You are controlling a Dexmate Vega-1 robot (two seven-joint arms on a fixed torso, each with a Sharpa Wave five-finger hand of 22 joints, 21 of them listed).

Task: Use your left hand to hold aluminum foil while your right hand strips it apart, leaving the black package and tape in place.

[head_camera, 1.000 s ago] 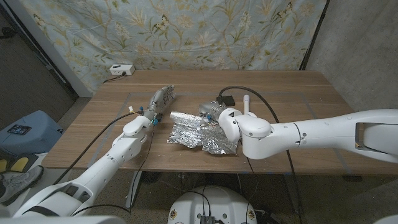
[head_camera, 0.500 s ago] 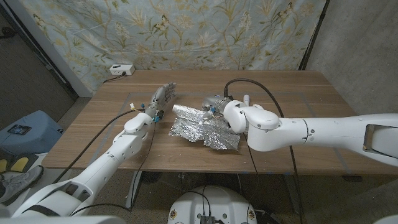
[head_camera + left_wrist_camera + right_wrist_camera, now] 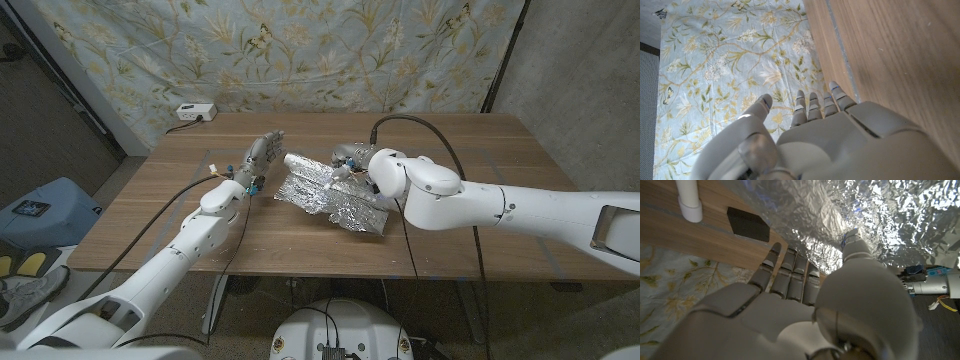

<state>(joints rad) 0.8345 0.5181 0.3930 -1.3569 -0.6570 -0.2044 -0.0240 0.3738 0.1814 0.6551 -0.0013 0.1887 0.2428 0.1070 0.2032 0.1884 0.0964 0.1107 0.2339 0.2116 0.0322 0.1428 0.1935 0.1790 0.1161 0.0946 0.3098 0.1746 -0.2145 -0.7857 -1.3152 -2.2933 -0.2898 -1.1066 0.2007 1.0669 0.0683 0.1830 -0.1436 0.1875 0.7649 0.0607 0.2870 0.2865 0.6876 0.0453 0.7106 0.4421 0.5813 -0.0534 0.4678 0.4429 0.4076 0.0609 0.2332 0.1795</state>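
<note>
The foil (image 3: 335,196) is held crumpled above the tabletop (image 3: 470,150) by the right hand, its long axis running from a rolled end nearest the left hand (image 3: 260,160) diagonally toward the front edge under the right arm. The left hand stands just beside that rolled end, apart from it as far as the head view shows, fingers spread and holding nothing; its wrist view has only wood and the flowered cloth (image 3: 730,55) ahead of the fingers (image 3: 815,102).

The right hand (image 3: 805,280) is at the foil's far edge, the nearer of the two. Its fingers lie together along the sheet's border with the thumb (image 3: 852,242) over the foil; it is holding the sheet.

Beyond the right hand from the foil, a black package (image 3: 747,224) lies on bare wood, with a white tube (image 3: 689,200) beside it. No container is on the tabletop.

The coming move likely turns on the left hand crossing onto the rolled end to pin it before the right pulls away.
</note>
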